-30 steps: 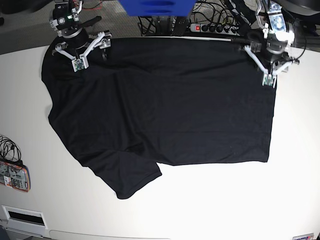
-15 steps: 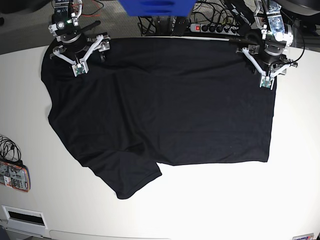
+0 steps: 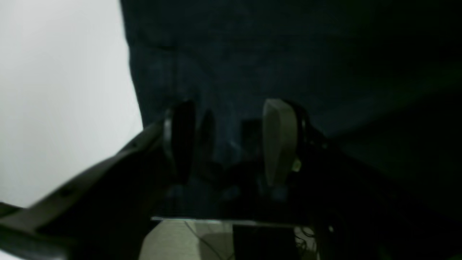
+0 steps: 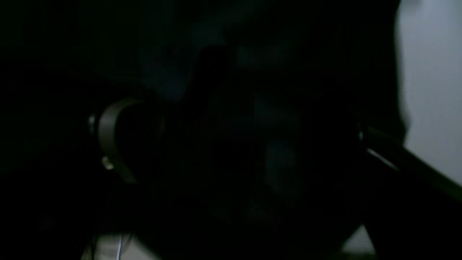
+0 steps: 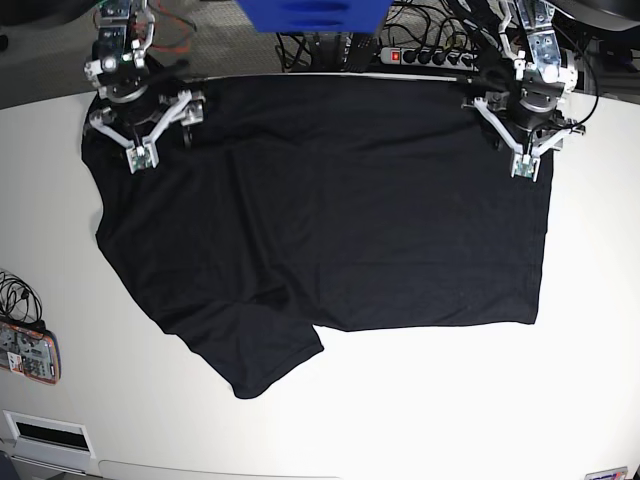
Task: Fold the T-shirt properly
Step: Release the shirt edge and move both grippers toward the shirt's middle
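Note:
The black T-shirt (image 5: 330, 220) lies spread flat on the white table (image 5: 430, 400), with one sleeve pointing to the near left. My left gripper (image 5: 522, 125) hovers over the shirt's far right corner. In the left wrist view the gripper (image 3: 229, 141) is open, its fingers (image 3: 278, 144) apart over the dark cloth (image 3: 252, 54). My right gripper (image 5: 135, 115) is over the far left corner. The right wrist view is very dark; the gripper (image 4: 234, 144) stands wide open over the cloth (image 4: 216, 72). No label mark shows.
A power strip (image 5: 430, 55) and cables lie behind the table's far edge, beside a blue object (image 5: 310, 15). A small orange-edged device (image 5: 28, 355) and a white box (image 5: 45, 432) sit at the near left. Bare table (image 3: 61, 90) borders the shirt's right edge.
Both grippers have moved a little to the left, still over the shirt's back corners. The shirt has not moved.

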`<action>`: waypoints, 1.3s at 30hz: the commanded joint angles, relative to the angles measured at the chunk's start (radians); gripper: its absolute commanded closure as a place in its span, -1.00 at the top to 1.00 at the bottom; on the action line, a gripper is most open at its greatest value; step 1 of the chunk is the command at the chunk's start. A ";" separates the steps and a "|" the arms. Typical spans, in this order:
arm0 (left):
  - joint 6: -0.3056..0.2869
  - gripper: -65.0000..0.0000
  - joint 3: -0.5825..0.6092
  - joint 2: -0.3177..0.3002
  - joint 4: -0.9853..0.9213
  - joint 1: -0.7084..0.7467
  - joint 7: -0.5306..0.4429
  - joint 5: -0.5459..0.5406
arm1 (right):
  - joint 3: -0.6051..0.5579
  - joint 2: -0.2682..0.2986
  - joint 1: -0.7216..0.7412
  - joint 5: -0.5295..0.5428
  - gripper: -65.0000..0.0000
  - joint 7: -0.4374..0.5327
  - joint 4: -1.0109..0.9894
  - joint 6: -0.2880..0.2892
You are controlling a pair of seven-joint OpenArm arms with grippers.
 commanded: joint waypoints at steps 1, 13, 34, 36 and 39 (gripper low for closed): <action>0.001 -0.12 0.003 -0.005 0.020 0.001 -0.013 -0.007 | 0.004 0.003 0.004 -0.002 0.91 0.005 0.019 -0.003; 0.001 -0.12 0.002 -0.006 0.019 -0.002 -0.013 0.000 | -0.068 0.003 0.140 -0.005 0.91 -0.101 0.014 -0.003; 0.001 -0.12 -0.001 -0.012 -0.063 -0.257 -0.013 0.004 | -0.160 0.000 0.571 -0.004 0.91 -0.196 -0.018 -0.003; 0.001 -0.12 -0.003 -0.015 -0.063 -0.292 -0.013 0.004 | -0.159 0.000 0.624 -0.004 0.91 -0.196 -0.023 -0.003; 0.000 -0.12 0.005 -0.045 -0.063 -0.334 -0.013 0.004 | -0.157 0.000 0.660 -0.001 0.91 -0.196 -0.023 -0.003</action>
